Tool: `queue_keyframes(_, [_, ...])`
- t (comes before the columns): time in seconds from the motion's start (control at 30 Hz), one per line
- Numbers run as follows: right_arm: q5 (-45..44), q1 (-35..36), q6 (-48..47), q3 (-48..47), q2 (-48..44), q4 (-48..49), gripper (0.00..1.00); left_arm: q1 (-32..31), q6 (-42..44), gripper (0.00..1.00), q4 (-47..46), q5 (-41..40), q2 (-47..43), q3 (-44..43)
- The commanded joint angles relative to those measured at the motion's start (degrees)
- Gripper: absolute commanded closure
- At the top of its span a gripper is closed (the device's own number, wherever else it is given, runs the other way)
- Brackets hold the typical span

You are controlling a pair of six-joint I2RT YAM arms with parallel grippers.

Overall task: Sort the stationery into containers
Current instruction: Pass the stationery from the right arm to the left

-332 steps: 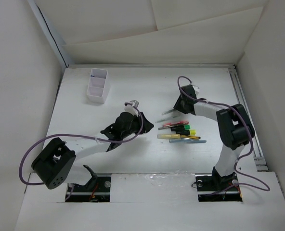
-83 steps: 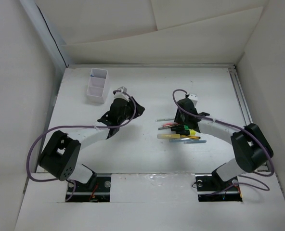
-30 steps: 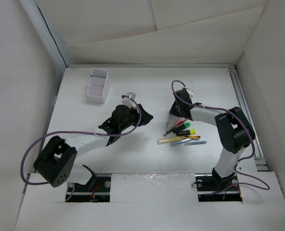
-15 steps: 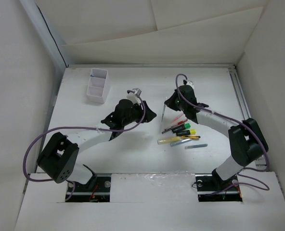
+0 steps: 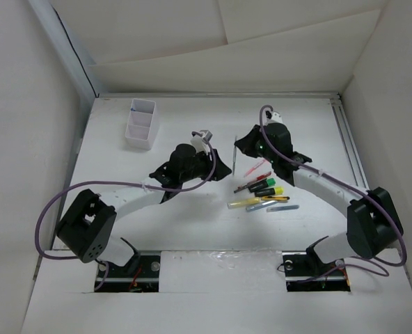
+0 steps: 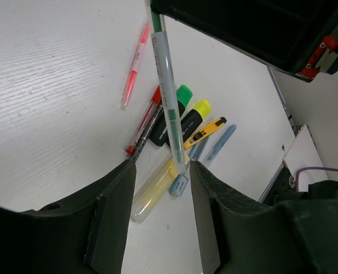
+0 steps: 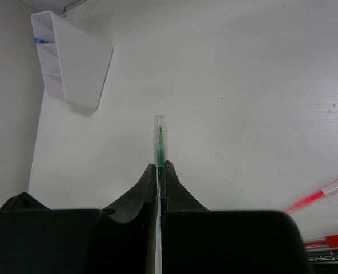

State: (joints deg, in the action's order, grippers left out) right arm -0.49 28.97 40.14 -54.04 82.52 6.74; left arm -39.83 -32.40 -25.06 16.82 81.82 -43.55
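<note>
Both arms [image 5: 133, 203]: black joint housings [image 5: 86, 226], white link tubes [image 5: 317, 182], trailing purple cables [image 5: 41, 233], matte black tapered fingers [image 6: 112, 217].

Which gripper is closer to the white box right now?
Left. The left gripper, open, sits between the white box and the right gripper, which is farther from the box and shut on a green pen.

— Which colours do you have on the white surface [image 6: 55, 85]?
— Your list: pink pen [image 6: 133, 64]; red pen [image 6: 148, 117]; black green-capped marker [image 6: 184, 93]; black yellow-capped marker [image 6: 192, 120]; yellow-and-black cutter [image 6: 208, 129]; light blue pen [image 6: 220, 142]; pale yellow tube [image 6: 155, 185].
— And your other items?
— Your clear pen [image 6: 168, 97], green core. White box [image 7: 72, 63]. Purple cable [image 6: 323, 169].
</note>
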Motion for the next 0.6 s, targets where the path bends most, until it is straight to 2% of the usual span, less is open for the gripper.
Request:
queue_keyframes(0.0, [4.0,1.44,-2.96,1.22,-2.28,5.29,1.0,-0.6,0.68,0.61,-3.33,0.76,-0.26,-2.5])
queue_keyframes(0.17, [6.64,2.49,-8.84,5.34,-5.26,7.41,1.0,0.54,-2.04,0.69,-1.92,-0.47,-0.26,-4.44])
queue_keyframes(0.3, [6.64,3.02,-11.92,8.6,-8.86,7.93,1.0,3.54,-8.46,0.69,-4.56,2.78,-0.87,-3.3])
queue_keyframes(0.57, [7.7,5.39,-15.27,9.83,-9.92,8.55,1.0,3.54,-10.66,0.66,-3.25,5.51,1.59,-7.42])
